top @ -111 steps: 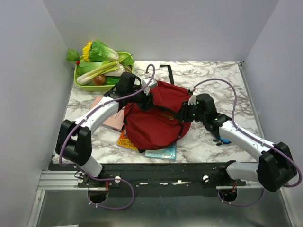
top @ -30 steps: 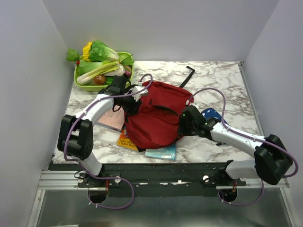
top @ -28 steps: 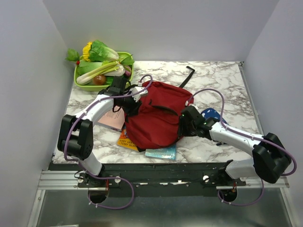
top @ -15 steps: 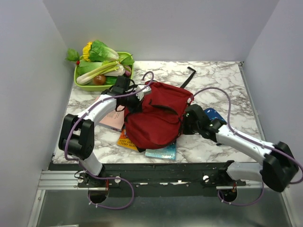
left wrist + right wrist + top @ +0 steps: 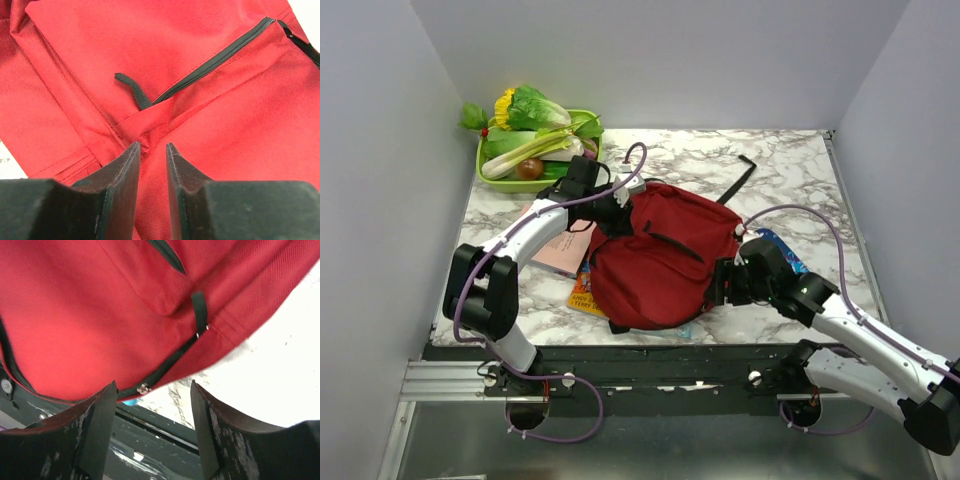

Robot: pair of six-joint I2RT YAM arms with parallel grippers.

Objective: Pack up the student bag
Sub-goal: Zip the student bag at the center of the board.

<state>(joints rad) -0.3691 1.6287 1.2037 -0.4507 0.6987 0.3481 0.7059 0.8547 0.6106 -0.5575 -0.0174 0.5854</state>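
Your dark red fabric backpack (image 5: pixel 665 255) lies flat on the marble table (image 5: pixel 790 170), long axis running near-left to far-right. Left fingers (image 5: pixel 134 152) sit at its far-left corner, barely parted over a fabric ridge; whether they pinch it, you can't tell. Right fingers (image 5: pixel 107 400) hang wide apart, empty, beside its near-right zipper edge, equally close.

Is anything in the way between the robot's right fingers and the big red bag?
No, nothing visible is in the way. The right fingers are open and sit right at the edge of the student bag, with only its red cloth and black zipper ahead of them.
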